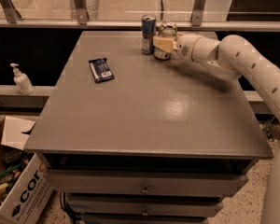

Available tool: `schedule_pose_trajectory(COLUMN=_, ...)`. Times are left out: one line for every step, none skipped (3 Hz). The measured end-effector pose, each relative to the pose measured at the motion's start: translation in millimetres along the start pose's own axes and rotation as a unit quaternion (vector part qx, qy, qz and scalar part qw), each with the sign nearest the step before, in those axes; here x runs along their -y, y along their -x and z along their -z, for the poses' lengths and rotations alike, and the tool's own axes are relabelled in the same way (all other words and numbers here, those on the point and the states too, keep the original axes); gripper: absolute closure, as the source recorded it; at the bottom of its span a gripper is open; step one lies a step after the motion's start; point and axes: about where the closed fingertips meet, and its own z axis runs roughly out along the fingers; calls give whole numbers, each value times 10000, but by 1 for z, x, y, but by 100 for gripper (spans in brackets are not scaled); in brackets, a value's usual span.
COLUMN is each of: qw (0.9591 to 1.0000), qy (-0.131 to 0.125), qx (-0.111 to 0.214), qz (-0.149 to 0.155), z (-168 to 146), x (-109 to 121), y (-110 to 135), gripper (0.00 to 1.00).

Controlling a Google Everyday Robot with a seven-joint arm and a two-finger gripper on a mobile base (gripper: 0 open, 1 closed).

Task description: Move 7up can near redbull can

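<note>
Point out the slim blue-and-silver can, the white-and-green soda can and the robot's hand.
Slim blue-and-silver can (pixel 148 35): camera view, mid-body.
White-and-green soda can (pixel 168 31): camera view, silver top.
Hand (pixel 161 44): camera view, between fingertips, gripping the soda can at the far side of the table (pixel 130 120).
</note>
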Motion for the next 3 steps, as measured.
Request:
schedule_pose_trajectory(qw=9999, qy=135, qx=-104, qz=-13, z=-8, x=-7, y=-5, gripper=82)
schedule_pose_trajectory(qw=9999, qy=135, qx=-104, qz=-13, z=-8, x=-7, y=-2, gripper=59)
schedule_pose_trajectory(qw=9999, qy=136, qx=-105, qz=-13, z=-8, x=-7, y=-1, gripper=36)
